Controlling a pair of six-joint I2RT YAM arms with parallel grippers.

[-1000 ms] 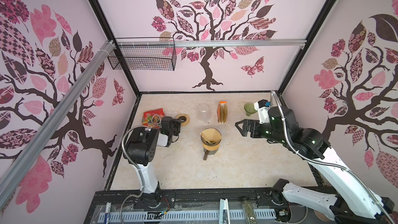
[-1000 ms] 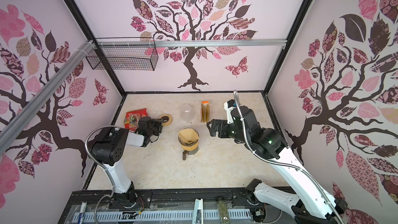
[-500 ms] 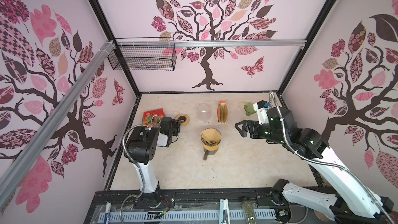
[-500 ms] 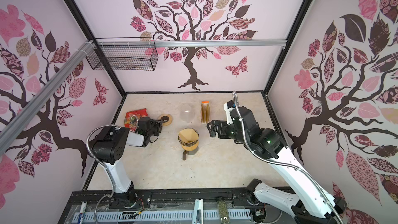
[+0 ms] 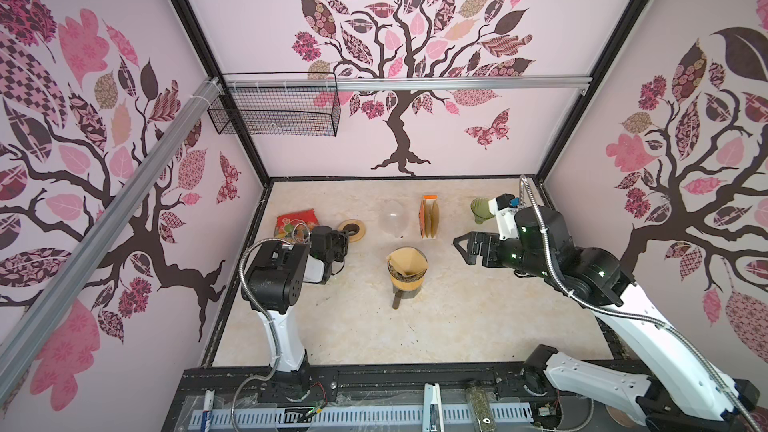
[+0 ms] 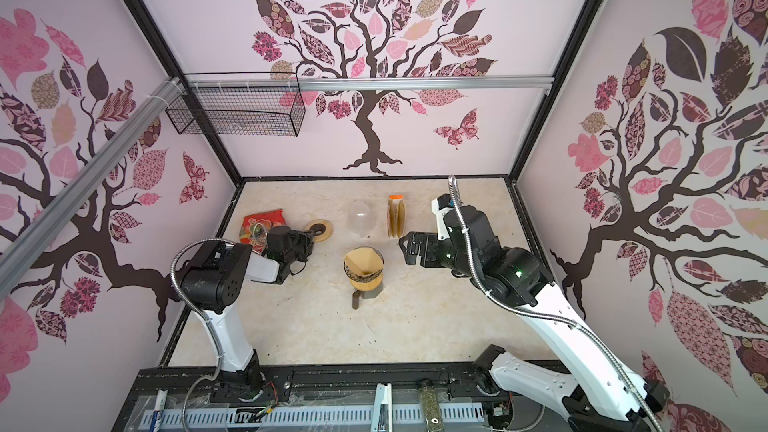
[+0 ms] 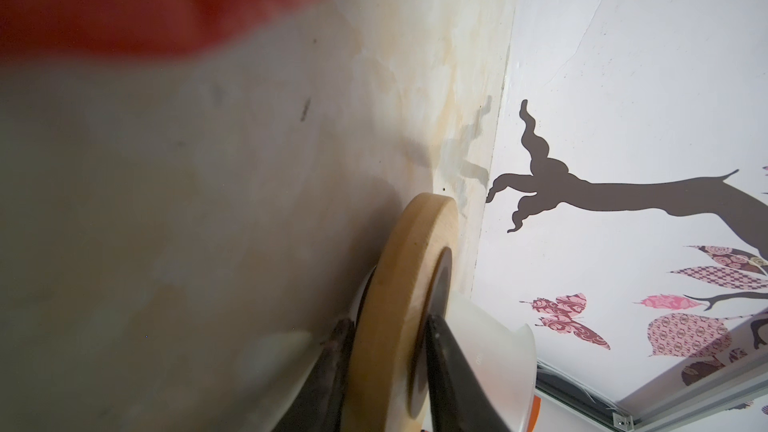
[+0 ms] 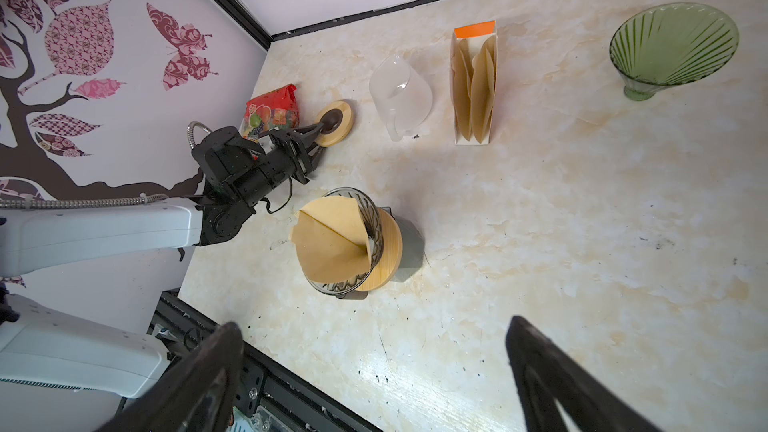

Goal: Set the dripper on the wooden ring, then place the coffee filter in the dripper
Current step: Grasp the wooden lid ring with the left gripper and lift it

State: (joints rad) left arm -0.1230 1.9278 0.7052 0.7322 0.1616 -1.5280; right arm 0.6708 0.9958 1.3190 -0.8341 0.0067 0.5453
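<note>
A brown paper coffee filter [image 5: 405, 261] [image 8: 332, 238] sits open in the dark glass dripper [image 5: 409, 274] [image 6: 363, 272] [image 8: 372, 218], which has a wooden collar and stands mid-table. At the left, my left gripper [image 5: 345, 236] [image 7: 388, 322] [image 8: 322, 124] lies low with one finger on each side of a wooden ring's [image 5: 352, 229] [image 7: 415, 268] rim, still closing on it. My right gripper [image 5: 463, 249] [image 6: 405, 249] [image 8: 374, 324] hovers to the right of the dripper, open, with nothing between its fingers.
Behind the dripper are a clear plastic cone [image 5: 392, 222] and a box of filters [image 5: 430, 222] with an orange top. A green glass dripper [image 5: 480, 209] [image 8: 673, 43] stands at the back right. A red snack bag [image 5: 295, 220] lies beside the left arm. A wire basket [image 5: 274, 110] hangs on the back wall.
The left jaws have narrowed around the wooden ring. The right arm has hardly moved and stays open. The filter and dripper have not moved.
</note>
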